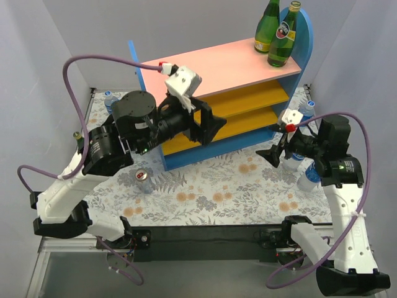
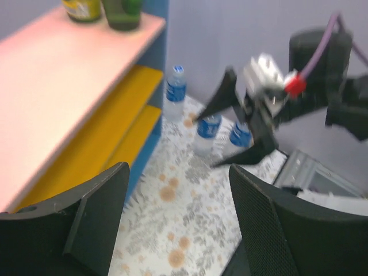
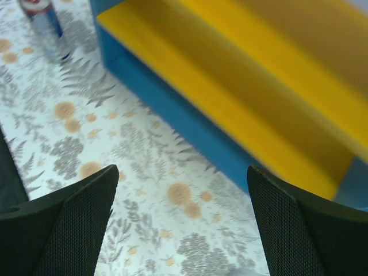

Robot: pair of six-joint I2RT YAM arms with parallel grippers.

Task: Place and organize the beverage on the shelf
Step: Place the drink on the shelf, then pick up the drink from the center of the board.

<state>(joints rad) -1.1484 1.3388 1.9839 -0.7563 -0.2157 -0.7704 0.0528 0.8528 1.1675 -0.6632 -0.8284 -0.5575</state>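
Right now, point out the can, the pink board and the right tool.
can [image 1: 144, 183]: top view, its body.
pink board [image 1: 217, 65]: top view, bare middle.
right tool [image 3: 181, 172]: right wrist view, midway between fingertips.

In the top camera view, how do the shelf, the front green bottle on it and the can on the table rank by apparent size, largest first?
1. shelf
2. front green bottle
3. can
The bottle clearly looks bigger than the can, though their distances from the camera differ.
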